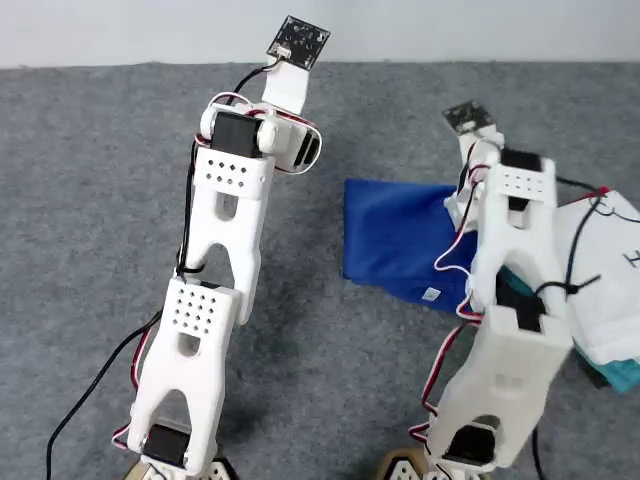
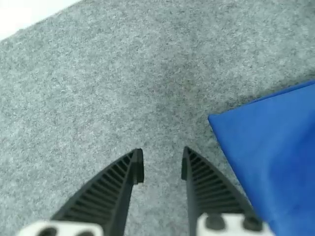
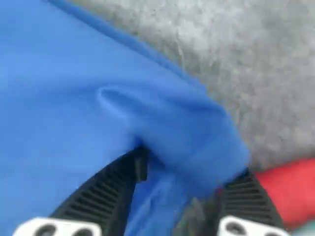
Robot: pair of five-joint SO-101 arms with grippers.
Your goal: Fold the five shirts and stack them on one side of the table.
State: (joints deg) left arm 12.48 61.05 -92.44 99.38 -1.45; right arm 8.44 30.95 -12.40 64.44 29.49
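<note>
Shirts first: how do they look?

The blue shirt [image 1: 400,240] is plain bright blue. It lies fairly flat and partly folded on the right half of the table [image 1: 90,200], with a small pale tag by its near edge. A white shirt [image 1: 610,290] with dark marks lies at the table's right edge. An arm hides where the two meet.

Any other cloth?

A teal piece [image 1: 622,375] pokes out from under the white shirt on its near side. In the right wrist view a red piece [image 3: 290,191] lies just beside the blue shirt's corner.

So the count?

One blue, one white, one teal, one red. I cannot tell whether the teal and red pieces are shirts. Two arms.

How do the arms stand?

The left arm [image 1: 215,270] extends from the near edge toward the far edge, over bare grey table to the left of the blue shirt. The left gripper [image 2: 162,164] points down at the grey surface, its fingers a narrow gap apart with nothing between them, and the shirt's corner is just beside one finger. The right arm [image 1: 510,300] stands over the right part of the blue shirt. The right gripper [image 3: 191,171] is spread wide and down on the shirt, with a ridge of blue cloth bunched between its fingers
</note>
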